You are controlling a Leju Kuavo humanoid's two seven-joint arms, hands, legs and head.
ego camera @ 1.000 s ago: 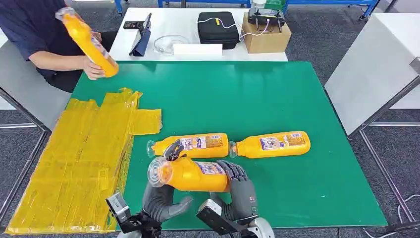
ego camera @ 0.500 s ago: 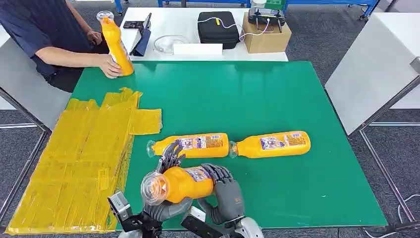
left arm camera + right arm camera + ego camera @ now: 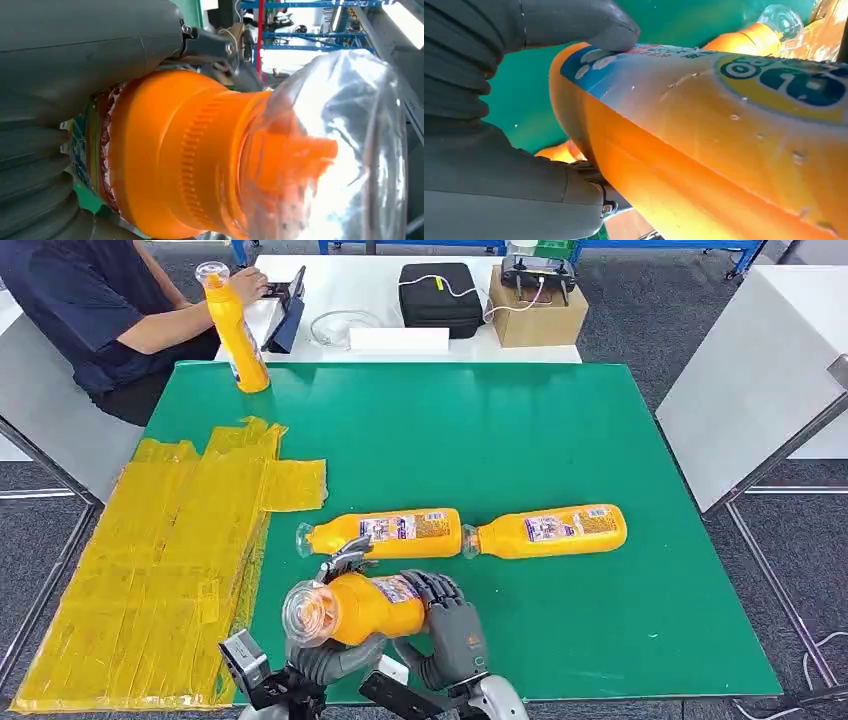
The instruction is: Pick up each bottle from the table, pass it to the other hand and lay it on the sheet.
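Both hands hold one bottle (image 3: 365, 606) above the near edge of the green bench (image 3: 560, 430): the right hand (image 3: 450, 632) wraps its base end, the left hand (image 3: 335, 645) cups it from below near the neck, clear cap pointing toward the sheet (image 3: 170, 560) (yellow, spread along the bench's left edge). Two more bottles lie end to end on the bench just beyond the hands, the left bottle (image 3: 385, 532) and the right bottle (image 3: 550, 531). An upright bottle (image 3: 236, 330) stands at the far left corner, beside a seated person (image 3: 90, 310).
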